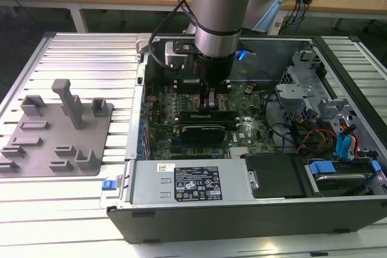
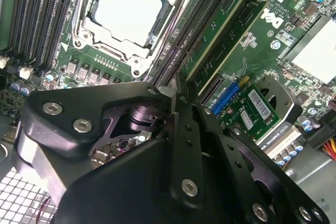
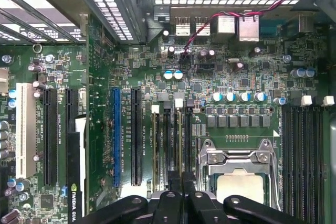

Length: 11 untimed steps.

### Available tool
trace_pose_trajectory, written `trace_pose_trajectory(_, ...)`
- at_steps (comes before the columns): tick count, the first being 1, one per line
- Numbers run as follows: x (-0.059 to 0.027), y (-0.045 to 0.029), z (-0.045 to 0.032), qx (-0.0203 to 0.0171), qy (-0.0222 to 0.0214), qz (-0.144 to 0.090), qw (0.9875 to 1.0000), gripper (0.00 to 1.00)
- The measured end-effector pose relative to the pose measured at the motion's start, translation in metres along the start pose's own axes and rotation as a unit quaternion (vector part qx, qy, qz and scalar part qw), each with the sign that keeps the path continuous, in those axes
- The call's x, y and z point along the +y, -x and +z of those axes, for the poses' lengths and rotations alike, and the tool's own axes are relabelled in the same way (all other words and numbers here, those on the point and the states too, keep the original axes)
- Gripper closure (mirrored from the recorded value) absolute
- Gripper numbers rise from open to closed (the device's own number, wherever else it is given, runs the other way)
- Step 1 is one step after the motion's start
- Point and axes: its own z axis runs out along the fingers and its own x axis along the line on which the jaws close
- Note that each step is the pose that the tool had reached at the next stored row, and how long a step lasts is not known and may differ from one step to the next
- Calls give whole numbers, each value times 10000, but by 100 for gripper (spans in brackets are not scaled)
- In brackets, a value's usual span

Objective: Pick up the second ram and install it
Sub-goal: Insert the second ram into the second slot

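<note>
My gripper (image 1: 208, 99) reaches down into the open computer case (image 1: 139, 149), over the memory slots beside the CPU socket (image 2: 126, 9). In the second wrist view its black fingers (image 2: 173, 103) are pressed together, and the top edge of the second ram (image 2: 218, 27), a thin green stick, runs straight in between them. That stick stands upright in a slot. I cannot tell whether it is fully seated. Another green stick (image 2: 239, 24) stands beyond an empty slot on the side away from the socket. In the first wrist view the gripper (image 3: 182, 195) sits over the slots next to the socket (image 3: 236, 179).
A grey holder plate (image 1: 57, 131) with upright fixtures lies on the ribbed table at the exterior view's left. A black expansion card (image 1: 205, 126) sits just in front of the gripper. The power supply (image 1: 193, 179) and drive bays with cables (image 1: 338, 143) fill the case's near and right sides.
</note>
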Motion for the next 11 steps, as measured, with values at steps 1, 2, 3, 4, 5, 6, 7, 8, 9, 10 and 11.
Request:
trace_pose_trajectory(1,0,0,3,-1,-1,0,10000,91)
trace_pose_trajectory(2,-1,0,9,-1,-1,0,10000,91)
trace_pose_trajectory(3,-1,0,9,0,-1,0,10000,91)
trace_pose_trajectory(4,0,0,9,0,0,0,10000,91)
trace_pose_trajectory(5,0,0,9,0,-1,0,10000,91)
trace_pose_trajectory(6,0,0,10,0,-1,0,10000,91)
trace_pose_trajectory(7,-1,0,10,0,-1,1,10000,91)
trace_pose_trajectory(8,-2,0,11,0,-1,0,10000,91)
trace_pose_trajectory(9,-2,1,21,-1,-2,0,10000,91)
trace_pose_trajectory(10,-2,0,20,0,-2,0,10000,91)
trace_pose_trajectory(11,-2,0,20,0,-2,0,10000,91)
